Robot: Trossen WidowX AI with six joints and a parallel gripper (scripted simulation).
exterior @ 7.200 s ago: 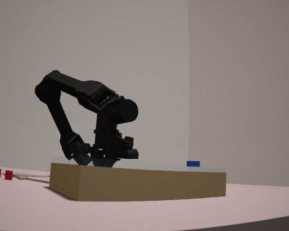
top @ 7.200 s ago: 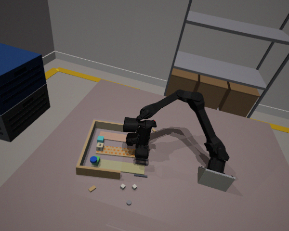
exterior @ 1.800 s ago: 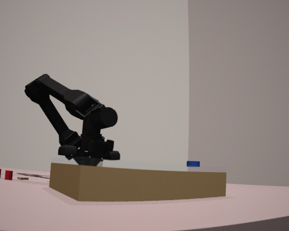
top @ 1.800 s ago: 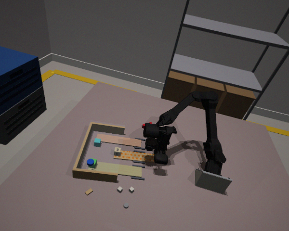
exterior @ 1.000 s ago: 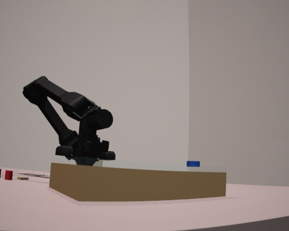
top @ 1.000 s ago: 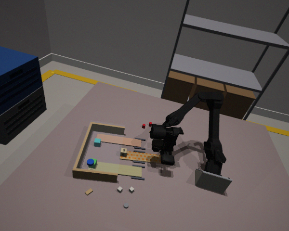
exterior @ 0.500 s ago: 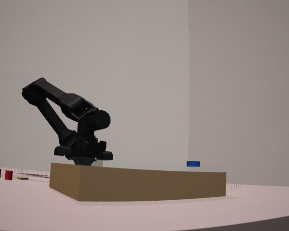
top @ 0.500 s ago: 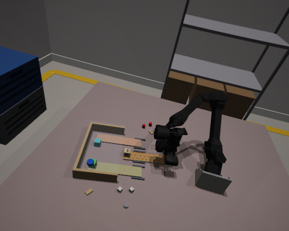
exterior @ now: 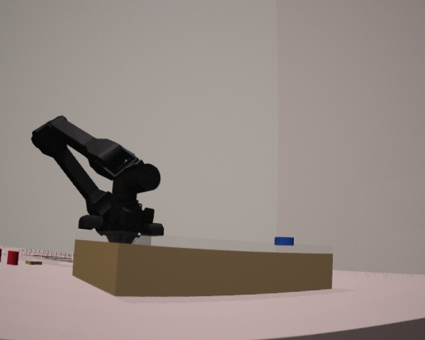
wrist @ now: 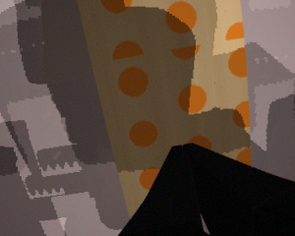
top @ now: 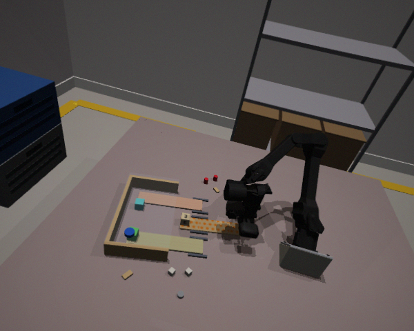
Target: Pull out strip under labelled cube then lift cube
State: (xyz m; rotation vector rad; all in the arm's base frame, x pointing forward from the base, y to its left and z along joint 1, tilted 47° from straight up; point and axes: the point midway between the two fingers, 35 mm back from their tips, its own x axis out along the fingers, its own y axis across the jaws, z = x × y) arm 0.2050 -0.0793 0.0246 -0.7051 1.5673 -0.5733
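Observation:
The labelled cube (top: 185, 218), beige with a dark mark, rests on the inner end of the orange-dotted strip (top: 210, 225) (wrist: 162, 54). That strip lies well out past the dark guide rails, and its outer end reaches under my gripper. My gripper (wrist: 183, 155) (exterior: 122, 239) is shut and points down; its tips meet on the dotted strip's top face in the wrist view. In the top view its body hides the tips. A teal cube (top: 139, 203) is at the inner end of the salmon strip (top: 171, 201). A green cube (top: 136, 231) is at the inner end of the yellow-green strip (top: 185, 245).
A wooden wall (top: 136, 248) (exterior: 224, 270) encloses three sides, with a clear cover over it. A blue disc (top: 129, 232) (exterior: 284, 241) sits on the cover. Dark rails (top: 199, 216) flank the strips. Two red cylinders (top: 205, 180) (top: 215, 177) and two white cubes (top: 171, 271) (top: 188, 272) lie outside.

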